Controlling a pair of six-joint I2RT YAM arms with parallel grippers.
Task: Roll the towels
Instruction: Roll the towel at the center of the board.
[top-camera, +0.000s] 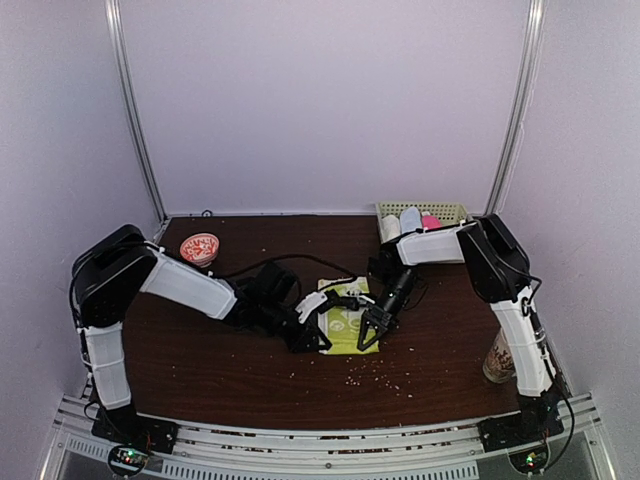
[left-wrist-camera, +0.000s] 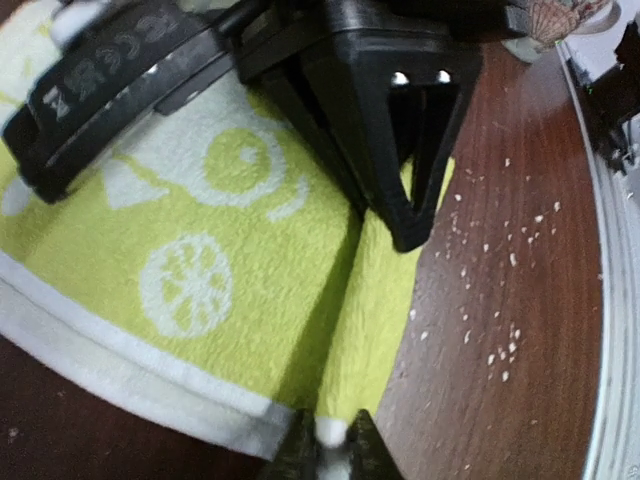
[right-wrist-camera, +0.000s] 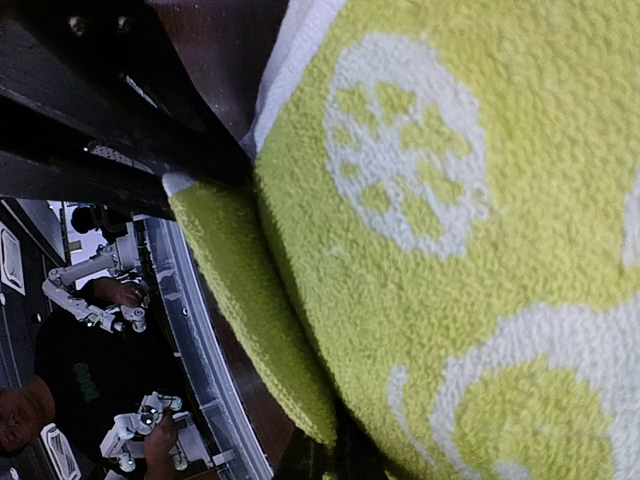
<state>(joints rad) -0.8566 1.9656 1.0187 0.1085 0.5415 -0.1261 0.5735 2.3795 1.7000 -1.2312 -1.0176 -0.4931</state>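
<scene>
A yellow-green towel (top-camera: 348, 318) with white lemon-slice prints lies mid-table, its near edge folded up into a narrow flap. My left gripper (top-camera: 318, 338) is slightly open around the white corner of that flap (left-wrist-camera: 335, 432), which sits between the tips of the left gripper (left-wrist-camera: 333, 452). My right gripper (top-camera: 377, 333) holds the flap's other end. In the right wrist view the towel (right-wrist-camera: 450, 280) fills the right part of the frame and its folded edge runs down into the shut right gripper (right-wrist-camera: 340, 460). The right gripper's black fingers (left-wrist-camera: 400, 170) press onto the towel (left-wrist-camera: 230, 270). A pink roll (top-camera: 430, 221) sits in the basket.
A woven basket (top-camera: 455, 211) at the back right holds rolled white and light-blue cloths. A red-patterned bowl (top-camera: 200, 247) stands at the back left, a glass (top-camera: 497, 360) beside the right arm's base. Black cables (top-camera: 260, 270) cross the table; white crumbs (top-camera: 385, 380) dot the front.
</scene>
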